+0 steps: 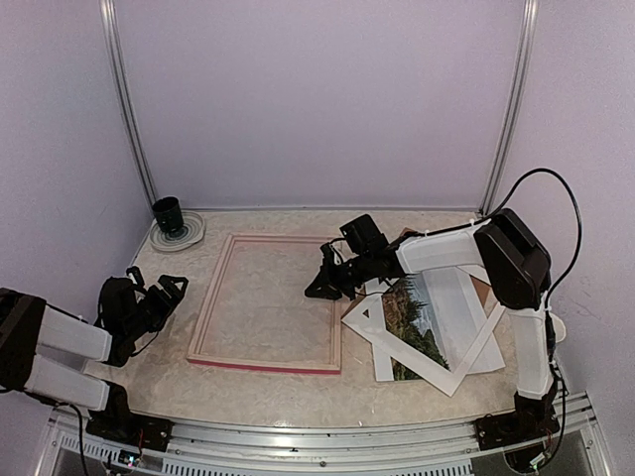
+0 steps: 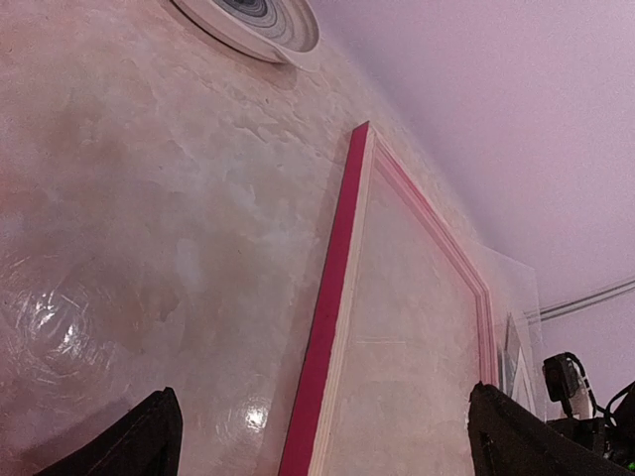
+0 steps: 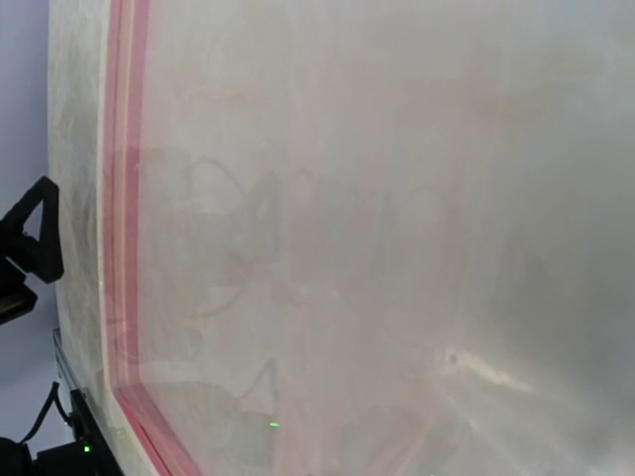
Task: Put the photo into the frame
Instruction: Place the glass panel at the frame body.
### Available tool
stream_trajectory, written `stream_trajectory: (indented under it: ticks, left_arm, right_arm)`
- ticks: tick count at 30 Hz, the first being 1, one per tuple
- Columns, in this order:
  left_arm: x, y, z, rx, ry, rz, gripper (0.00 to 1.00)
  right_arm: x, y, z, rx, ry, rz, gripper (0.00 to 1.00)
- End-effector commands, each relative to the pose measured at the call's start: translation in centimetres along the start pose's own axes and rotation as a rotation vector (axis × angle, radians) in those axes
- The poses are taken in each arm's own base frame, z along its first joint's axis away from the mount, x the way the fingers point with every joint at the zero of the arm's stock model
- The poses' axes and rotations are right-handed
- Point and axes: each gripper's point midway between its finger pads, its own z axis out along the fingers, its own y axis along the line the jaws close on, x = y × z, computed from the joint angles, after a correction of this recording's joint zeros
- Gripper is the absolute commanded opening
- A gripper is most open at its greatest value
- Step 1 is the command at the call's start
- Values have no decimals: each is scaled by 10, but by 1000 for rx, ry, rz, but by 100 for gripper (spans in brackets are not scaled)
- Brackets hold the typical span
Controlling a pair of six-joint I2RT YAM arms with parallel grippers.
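Observation:
The frame point(image 1: 266, 305) lies flat at mid-table, pale back up, with its pink-red edge point(image 2: 332, 317) toward the left arm. A clear pane point(image 2: 518, 297) lies tilted over the frame's far side and fills the hazy right wrist view, where only a pink rail point(image 3: 124, 198) shows through. My right gripper point(image 1: 317, 286) is shut at the frame's right rail, by the pane's edge; its fingers are hidden in its own view. The photo point(image 1: 422, 319) lies right of the frame under a white mat border point(image 1: 464, 347). My left gripper point(image 1: 159, 290) point(image 2: 327, 431) stands open and empty, left of the frame.
A dark cup point(image 1: 168, 212) stands on a striped plate point(image 1: 189, 236) point(image 2: 260, 30) at the back left. A brown backing board point(image 1: 483, 290) lies under the mat by the right arm. Walls close in the table on three sides.

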Motion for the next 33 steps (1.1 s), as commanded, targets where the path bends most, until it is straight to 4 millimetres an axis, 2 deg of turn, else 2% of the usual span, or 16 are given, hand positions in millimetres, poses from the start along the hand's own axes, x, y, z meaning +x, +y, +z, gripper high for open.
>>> stream_trajectory:
  ticks: [1, 33]
  left_arm:
    - [-12, -12, 2, 40, -33, 4, 99]
    - [-12, -11, 3, 36, -32, 2, 99]
  right_arm:
    - [3, 12, -9, -8, -1, -22, 0]
    - [5, 6, -11, 0, 7, -17, 0]
